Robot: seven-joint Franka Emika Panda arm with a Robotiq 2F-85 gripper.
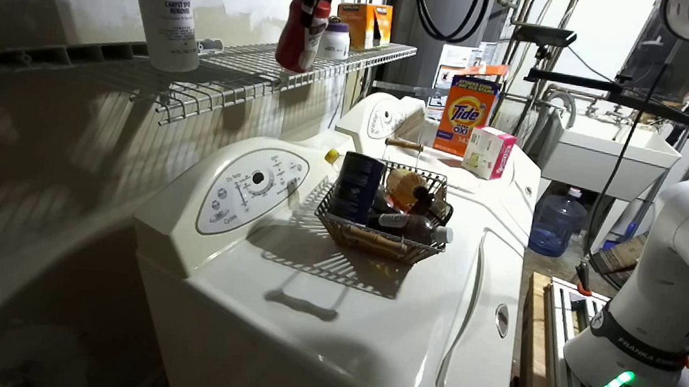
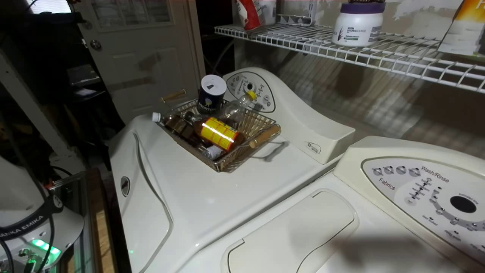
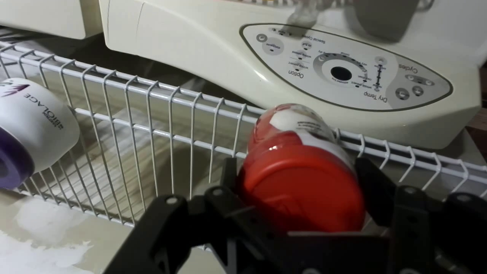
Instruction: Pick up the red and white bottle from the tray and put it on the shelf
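The red and white bottle [image 1: 299, 40] is tilted at the front edge of the white wire shelf [image 1: 221, 94], in both exterior views [image 2: 249, 14]. In the wrist view I see its red lid [image 3: 304, 190] and white label from above. My gripper [image 3: 296, 167] has a black finger against each side of the bottle, near the lid. The gripper also shows in an exterior view [image 1: 317, 1], cut off at the top. I cannot tell whether the bottle's base touches the rods. The wire basket tray [image 1: 371, 241] sits on the dryer with other bottles in it.
A tall white Folex bottle [image 1: 168, 18] stands at the shelf's end. A white jar with a purple lid [image 2: 358, 28] and an orange carton [image 1: 364, 26] stand along the shelf. The dryer's control panel [image 3: 342, 72] lies below. A Tide box [image 1: 466, 113] stands on the washer.
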